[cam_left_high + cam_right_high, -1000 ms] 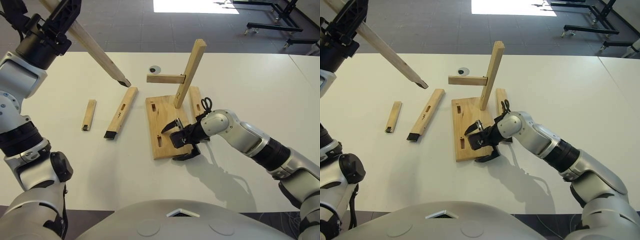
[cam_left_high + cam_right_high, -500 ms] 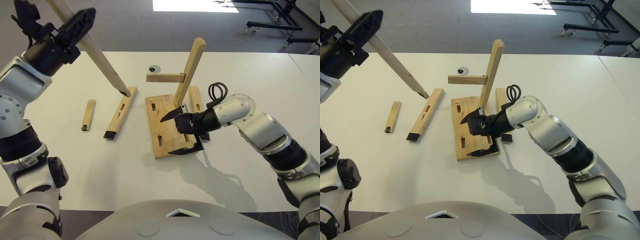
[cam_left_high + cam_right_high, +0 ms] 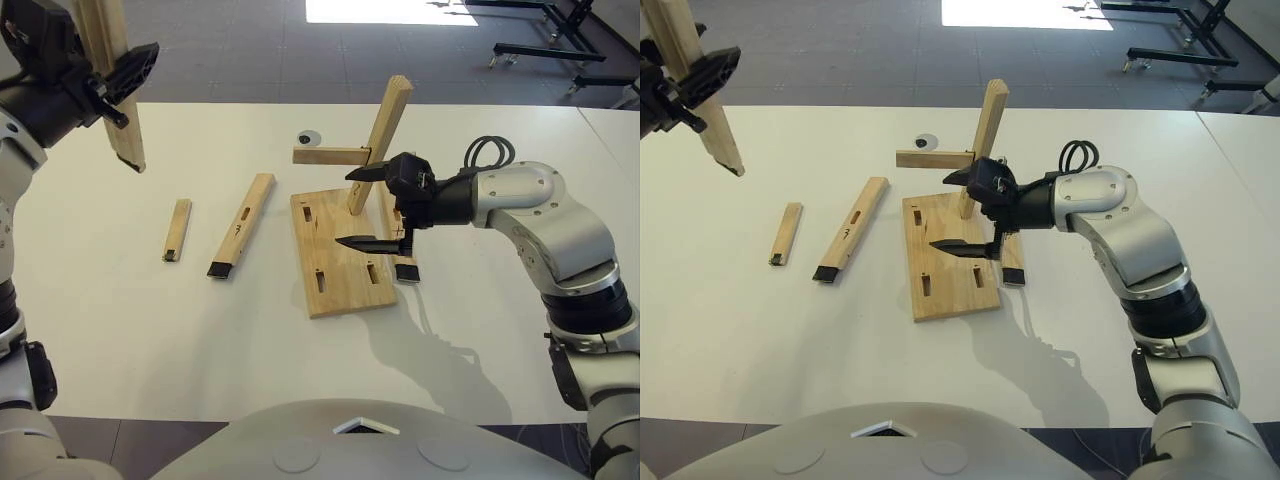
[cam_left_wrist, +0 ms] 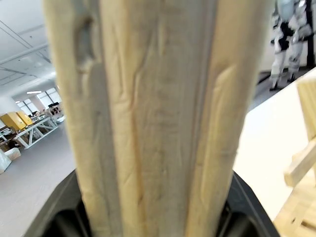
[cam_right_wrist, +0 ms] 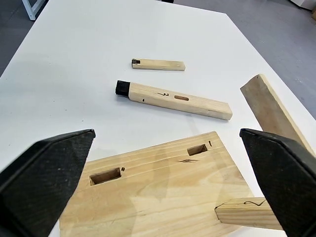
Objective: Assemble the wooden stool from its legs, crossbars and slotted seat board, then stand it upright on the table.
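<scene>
The slotted seat board [image 3: 335, 262] lies flat mid-table, with one leg [image 3: 382, 140] standing tilted in a far slot and a crossbar [image 3: 328, 156] sticking out of it to the left. My right gripper [image 3: 347, 208] hovers open over the board beside that leg, fingers [image 5: 45, 174] spread wide with nothing between them. High at the far left, my left gripper [image 3: 108, 62] is shut on another leg [image 4: 153, 118], held nearly vertical above the table. A loose leg [image 3: 240, 225] and a short crossbar [image 3: 178, 229] lie left of the board. Another leg [image 3: 400, 262] lies along the board's right edge, partly hidden.
A small grey disc [image 3: 310, 138] sits in the white table [image 3: 500, 330] behind the crossbar. Open tabletop lies to the front and right. Wheeled metal frames [image 3: 545, 48] stand on the floor far behind.
My left arm swung its leg from a slant over the table to near vertical, farther left. My right gripper rose from the board's front edge to beside the standing leg, still open.
</scene>
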`<control>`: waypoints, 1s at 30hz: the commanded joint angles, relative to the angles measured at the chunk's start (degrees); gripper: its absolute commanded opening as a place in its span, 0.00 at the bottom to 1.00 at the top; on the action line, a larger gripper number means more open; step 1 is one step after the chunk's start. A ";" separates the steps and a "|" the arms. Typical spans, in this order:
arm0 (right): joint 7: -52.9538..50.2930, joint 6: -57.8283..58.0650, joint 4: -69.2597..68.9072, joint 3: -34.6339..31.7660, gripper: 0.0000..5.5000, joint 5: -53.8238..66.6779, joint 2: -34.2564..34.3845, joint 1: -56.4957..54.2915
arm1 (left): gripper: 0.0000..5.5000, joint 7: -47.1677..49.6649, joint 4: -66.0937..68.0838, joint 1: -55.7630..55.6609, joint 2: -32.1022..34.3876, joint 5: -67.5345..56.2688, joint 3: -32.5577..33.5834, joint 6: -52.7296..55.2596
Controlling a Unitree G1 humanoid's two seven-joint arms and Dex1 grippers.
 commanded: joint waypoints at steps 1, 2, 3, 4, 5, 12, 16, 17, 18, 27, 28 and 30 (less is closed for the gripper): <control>-2.30 2.21 -1.56 -1.85 0.98 1.72 0.45 1.14 | 0.37 -2.33 2.37 -3.53 0.19 3.83 -1.01 -5.03; -2.81 2.52 -1.66 -1.99 0.98 1.94 0.55 1.32 | 0.37 -2.79 2.93 -3.30 0.73 6.12 -1.68 -7.24; -3.36 2.78 -1.80 -2.07 0.98 2.15 0.65 1.54 | 0.37 -3.42 3.15 -2.56 1.27 8.60 -2.60 -9.59; -3.83 2.97 -1.95 -2.11 0.98 2.36 0.73 1.73 | 0.37 -3.14 3.25 -1.95 1.64 10.58 -3.32 -9.85; -4.18 3.08 -2.00 -2.13 0.98 2.54 0.81 1.86 | 0.37 -2.61 3.40 -1.71 1.60 12.21 -3.82 -10.00; -6.61 4.17 -2.02 -2.83 0.98 3.76 1.60 2.64 | 0.37 -6.20 5.15 -4.07 -4.36 8.84 -2.84 -10.25; -7.24 4.18 -0.92 -3.40 0.98 3.60 1.36 2.74 | 0.37 -3.02 7.07 -5.44 -12.84 -1.79 2.64 -4.77; -7.37 4.18 -0.62 -3.55 0.98 3.57 1.31 2.84 | 0.37 -1.57 8.06 -5.96 -14.91 -4.84 4.29 -2.54; -7.63 4.28 -0.43 -3.76 0.98 3.64 1.39 3.03 | 0.37 1.24 10.14 -6.98 -18.11 -9.03 7.23 -0.77; -8.59 4.49 1.97 -3.56 0.98 4.14 2.13 2.82 | 0.37 -13.47 20.57 -5.07 -32.40 -20.96 14.02 -14.04; -8.57 4.49 2.22 -3.43 0.98 4.11 2.15 2.69 | 0.37 -16.76 22.67 -5.33 -32.88 -21.95 14.26 -14.78; -8.30 4.45 2.73 -3.12 0.98 4.11 2.16 2.28 | 0.37 -22.29 27.02 -5.44 -33.00 -23.09 14.42 -15.38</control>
